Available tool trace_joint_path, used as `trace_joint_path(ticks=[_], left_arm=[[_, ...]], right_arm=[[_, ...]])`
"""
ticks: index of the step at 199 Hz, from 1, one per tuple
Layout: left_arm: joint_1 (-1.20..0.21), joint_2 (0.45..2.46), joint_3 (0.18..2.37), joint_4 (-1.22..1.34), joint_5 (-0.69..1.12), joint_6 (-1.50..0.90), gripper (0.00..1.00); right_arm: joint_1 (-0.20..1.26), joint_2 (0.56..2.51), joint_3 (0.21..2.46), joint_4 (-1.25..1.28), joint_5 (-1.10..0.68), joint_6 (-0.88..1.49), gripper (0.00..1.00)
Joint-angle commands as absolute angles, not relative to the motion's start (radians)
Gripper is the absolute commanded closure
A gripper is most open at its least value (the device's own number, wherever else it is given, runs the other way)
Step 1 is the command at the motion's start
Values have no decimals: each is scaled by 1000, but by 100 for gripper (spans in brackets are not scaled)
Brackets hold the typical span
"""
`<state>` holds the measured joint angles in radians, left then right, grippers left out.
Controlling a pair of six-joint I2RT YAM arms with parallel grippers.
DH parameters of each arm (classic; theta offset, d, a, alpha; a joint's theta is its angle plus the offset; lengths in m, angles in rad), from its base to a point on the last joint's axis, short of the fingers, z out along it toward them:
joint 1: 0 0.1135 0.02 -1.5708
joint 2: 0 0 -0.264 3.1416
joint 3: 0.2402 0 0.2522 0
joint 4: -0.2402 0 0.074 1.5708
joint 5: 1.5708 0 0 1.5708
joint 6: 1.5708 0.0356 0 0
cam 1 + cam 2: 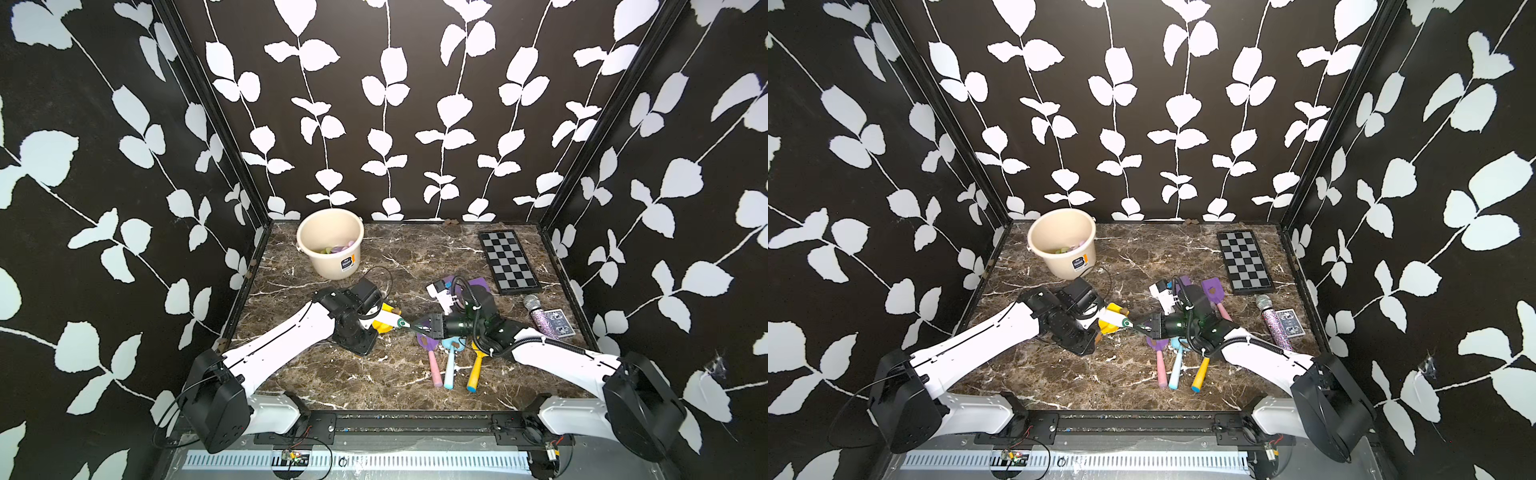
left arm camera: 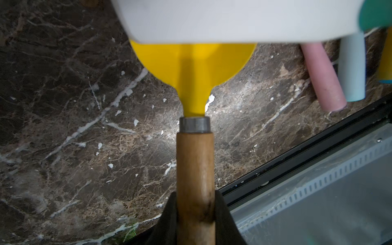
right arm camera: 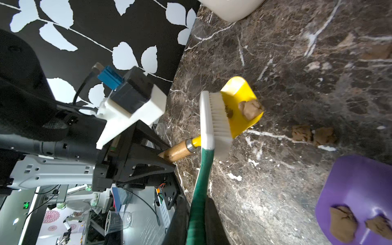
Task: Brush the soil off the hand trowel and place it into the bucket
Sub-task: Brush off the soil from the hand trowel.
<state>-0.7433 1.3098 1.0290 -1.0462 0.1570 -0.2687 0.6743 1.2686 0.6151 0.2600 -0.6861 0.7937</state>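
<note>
left arm [image 1: 286, 332]: white tapered link shell, thin black seam line, small dark screw dots. Black boxy base motor housing [image 1: 216, 401], black wrist joints [image 1: 353, 303], thin black cable [image 1: 380, 272] looped off the wrist.
right arm [image 1: 561, 355]: same white shell, black base housing [image 1: 642, 409], black corrugated hose [image 1: 505, 352] running along it.
left wrist camera mount [image 3: 135, 114]: white block, black camera body, blue connector [image 3: 110, 77].
left gripper [image 2: 196, 197]: black triangular fingers, grey slotted plate [image 3: 48, 171] behind.
right gripper [image 3: 197, 212]: black fingers.
</note>
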Motion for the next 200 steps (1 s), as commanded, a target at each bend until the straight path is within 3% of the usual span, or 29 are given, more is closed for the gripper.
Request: trace_joint_path(ticks=[1,92,138,200], left_arm=[[-737,1274,1012,-1041,166,-270,100],[-737,1273,1018,-1036,161,-265,100],[-738,1274,1026,-977,177,-283,100],[-737,1236,1042,-934,163,-295,100]], right_arm=[[641,1224,600,248,-620,776,100],[586,1062,572,243,-570,799,100],[666,1150,580,456,-688,898,100],[677,1205,536,443,-601,882,100]])
